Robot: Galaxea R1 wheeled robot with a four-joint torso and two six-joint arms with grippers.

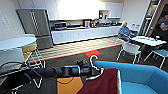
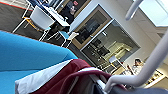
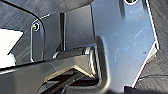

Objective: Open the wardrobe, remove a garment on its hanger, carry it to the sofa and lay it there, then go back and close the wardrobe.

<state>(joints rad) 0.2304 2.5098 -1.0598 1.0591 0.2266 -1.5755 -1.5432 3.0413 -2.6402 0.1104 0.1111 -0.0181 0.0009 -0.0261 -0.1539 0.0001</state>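
Observation:
My left arm reaches in from the left, and its gripper (image 1: 93,71) is shut on the white hanger (image 1: 93,62) just below the curved hook. The maroon garment (image 1: 103,83) with its white sleeve hangs from the hanger and drapes against the near left end of the blue sofa (image 1: 140,75). In the left wrist view the hanger (image 2: 150,62) runs close past the camera. Below it the maroon and white garment (image 2: 72,75) hangs in front of the sofa's (image 2: 25,53) blue upholstery.
A round white table (image 1: 15,42) with chairs stands close on the left. People sit at a white table (image 1: 147,40) with white-and-teal chairs (image 1: 131,48) behind the sofa. A kitchen counter (image 1: 82,33) and grey fridge (image 1: 35,26) line the far wall. An orange floor patch (image 1: 68,85) lies under my arm.

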